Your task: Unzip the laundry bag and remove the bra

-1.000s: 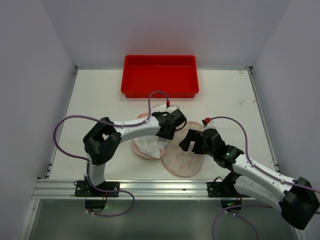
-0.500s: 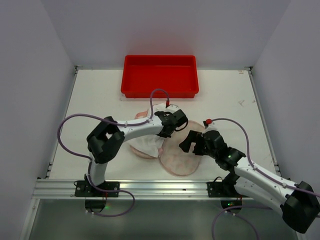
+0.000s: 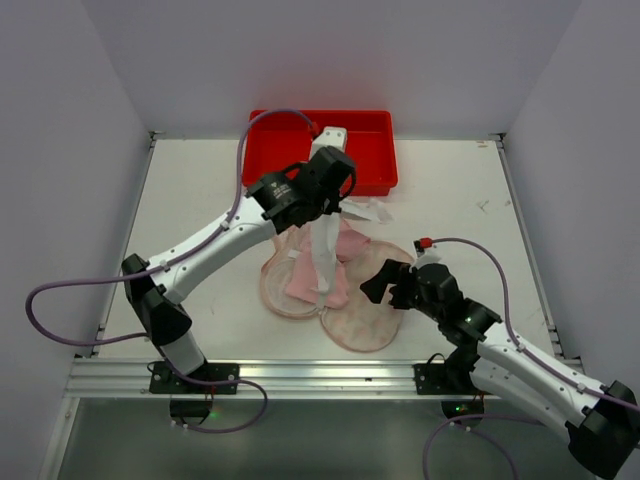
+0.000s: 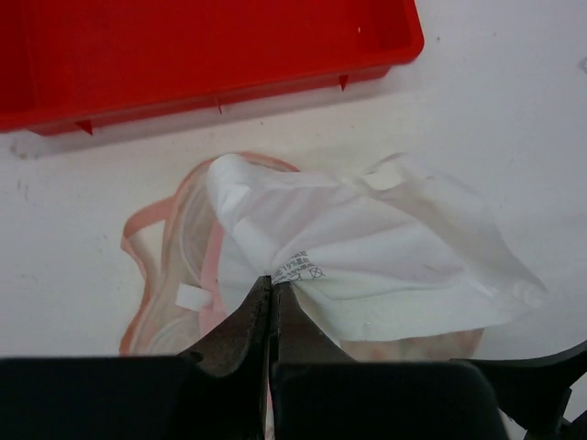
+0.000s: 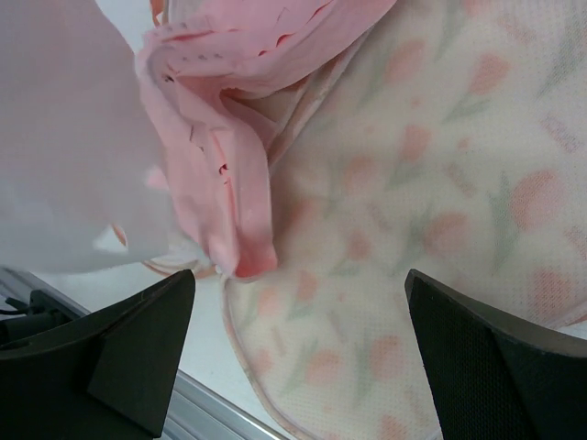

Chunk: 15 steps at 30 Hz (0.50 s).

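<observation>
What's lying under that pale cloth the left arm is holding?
The cream mesh laundry bag lies on the table beneath the bra, which the left tool pinches. The bag's middle is covered by the fabric and cannot be seen.

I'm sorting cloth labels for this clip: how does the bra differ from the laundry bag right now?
The bra is plain white; the laundry bag is cream mesh with reddish printed marks and pink trim. The bra hangs partly raised from the shut left gripper, while the laundry bag lies flat on the table. The right gripper over the laundry bag is open. Both are soft fabric and overlap.
</observation>
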Motion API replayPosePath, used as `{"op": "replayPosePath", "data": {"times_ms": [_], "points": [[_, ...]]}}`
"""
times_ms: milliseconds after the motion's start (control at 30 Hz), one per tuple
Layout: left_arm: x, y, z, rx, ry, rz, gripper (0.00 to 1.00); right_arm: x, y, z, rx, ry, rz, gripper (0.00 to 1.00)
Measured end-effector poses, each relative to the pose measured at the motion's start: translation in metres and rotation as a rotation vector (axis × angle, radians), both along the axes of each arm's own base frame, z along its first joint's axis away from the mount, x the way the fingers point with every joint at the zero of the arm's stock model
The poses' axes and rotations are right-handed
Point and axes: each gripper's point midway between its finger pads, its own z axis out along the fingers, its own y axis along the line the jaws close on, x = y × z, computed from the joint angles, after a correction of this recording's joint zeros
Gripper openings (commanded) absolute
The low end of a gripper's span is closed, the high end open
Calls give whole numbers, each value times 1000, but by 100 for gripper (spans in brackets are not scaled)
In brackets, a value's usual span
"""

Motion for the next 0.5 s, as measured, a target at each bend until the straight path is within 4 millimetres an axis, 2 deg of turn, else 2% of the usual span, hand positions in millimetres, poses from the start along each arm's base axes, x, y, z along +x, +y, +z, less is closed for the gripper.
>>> {"op": "replayPosePath", "data": {"times_ms": [67,200,367,500], "points": [[13,6,25,-18,-38,2,0,0,0,3,6,-8,-1,99],[30,14,59,-18,-100,-9,0,0,-1,6,12,-21,-1,99],[50,25,67,42,-127,-70,0,0,-1,10,9,-32,5,99],[95,50,72,122,-181,-70,0,0,-1,14,4,-38,13,99]]}}
